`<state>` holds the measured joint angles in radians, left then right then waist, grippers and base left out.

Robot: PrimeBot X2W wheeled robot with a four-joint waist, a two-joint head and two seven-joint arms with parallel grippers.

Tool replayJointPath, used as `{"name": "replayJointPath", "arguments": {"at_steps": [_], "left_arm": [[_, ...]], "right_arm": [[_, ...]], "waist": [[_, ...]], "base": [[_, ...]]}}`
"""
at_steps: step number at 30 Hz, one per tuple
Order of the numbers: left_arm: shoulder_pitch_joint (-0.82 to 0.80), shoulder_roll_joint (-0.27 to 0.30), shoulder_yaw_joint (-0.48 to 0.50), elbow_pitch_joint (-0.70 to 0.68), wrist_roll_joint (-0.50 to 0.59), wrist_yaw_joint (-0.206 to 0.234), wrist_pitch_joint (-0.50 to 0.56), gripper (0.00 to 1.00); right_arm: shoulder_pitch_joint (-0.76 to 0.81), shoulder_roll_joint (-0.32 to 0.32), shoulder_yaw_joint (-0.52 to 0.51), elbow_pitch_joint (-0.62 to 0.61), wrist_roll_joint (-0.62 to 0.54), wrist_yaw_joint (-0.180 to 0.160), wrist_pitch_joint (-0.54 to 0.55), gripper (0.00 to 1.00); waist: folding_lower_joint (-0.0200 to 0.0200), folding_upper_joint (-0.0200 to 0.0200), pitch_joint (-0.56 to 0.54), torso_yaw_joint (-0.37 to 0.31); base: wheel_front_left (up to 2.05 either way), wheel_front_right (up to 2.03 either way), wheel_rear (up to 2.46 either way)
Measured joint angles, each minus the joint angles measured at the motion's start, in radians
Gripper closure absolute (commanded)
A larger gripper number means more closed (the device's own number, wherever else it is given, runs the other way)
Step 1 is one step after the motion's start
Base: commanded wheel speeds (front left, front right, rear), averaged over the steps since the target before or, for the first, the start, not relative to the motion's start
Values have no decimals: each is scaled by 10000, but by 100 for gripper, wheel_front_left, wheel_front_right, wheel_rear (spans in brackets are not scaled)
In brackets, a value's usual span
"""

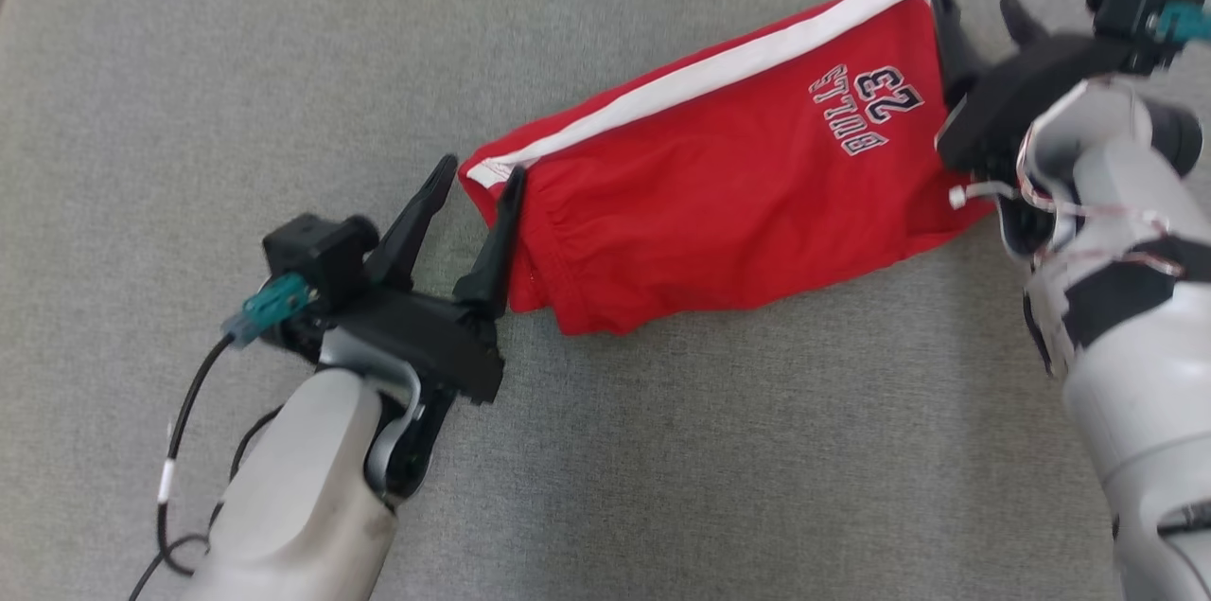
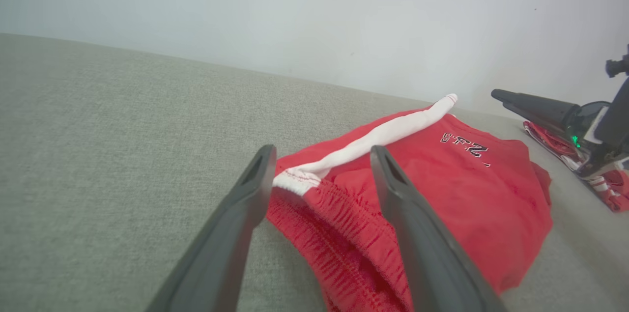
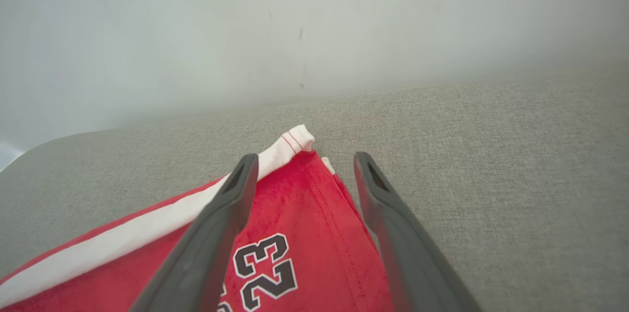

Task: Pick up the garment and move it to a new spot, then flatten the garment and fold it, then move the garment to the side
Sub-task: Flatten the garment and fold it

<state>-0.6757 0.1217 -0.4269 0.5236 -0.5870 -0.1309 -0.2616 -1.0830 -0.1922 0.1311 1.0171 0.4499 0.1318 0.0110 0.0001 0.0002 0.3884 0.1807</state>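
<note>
The grey fabric-covered bench (image 1: 662, 487) carries a pair of red shorts (image 1: 719, 194), which lie slantwise between the two sets of fingers, doubled over lengthwise and fairly flat, with some soft wrinkles near the gathered end. The left gripper (image 1: 481, 167) sits at the waistband end with its fingers spread wide. The corner of the shorts lies between them and one finger rests against the cloth, but nothing is pinched. The right gripper (image 1: 976, 0) is at the far hem end, fingers likewise apart and empty, one on either side of the hem corner. The white side stripe (image 1: 719, 76) runs along the edge beyond both pairs of fingertips, and the elastic waistband (image 2: 334, 213) bunches just under the left fingers. The "BULLS 23" print (image 1: 866, 109) sits close beside the right fingers. Judging by the doubled cloth and the open hands, the lifting, flattening and a fold look done. What seems left is perhaps a further fold, then moving the shorts to the side, which needs a fresh grasp.
</note>
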Motion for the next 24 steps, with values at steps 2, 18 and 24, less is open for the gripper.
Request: {"name": "replayJointPath", "arguments": {"at_steps": [2, 18, 24], "left_arm": [[286, 42, 201, -205, 102, 0, 0, 0], [3645, -278, 4125, -3653, 2286, 159, -15, 0], [4370, -566, 4504, -3868, 2888, 77, -13, 0]], "right_arm": [[327, -136, 265, -12, 184, 0, -115, 0], [2074, -918, 1381, -123, 1682, 0, -516, 0], [2147, -901, 1501, 261, 1927, 0, -646, 0]], "waist": [[0, 0, -173, -30], [-2, -2, -799, -106], [-2, -2, -762, 89]], "base": [[0, 0, 0], [0, 0, 0], [0, 0, 0]]}}
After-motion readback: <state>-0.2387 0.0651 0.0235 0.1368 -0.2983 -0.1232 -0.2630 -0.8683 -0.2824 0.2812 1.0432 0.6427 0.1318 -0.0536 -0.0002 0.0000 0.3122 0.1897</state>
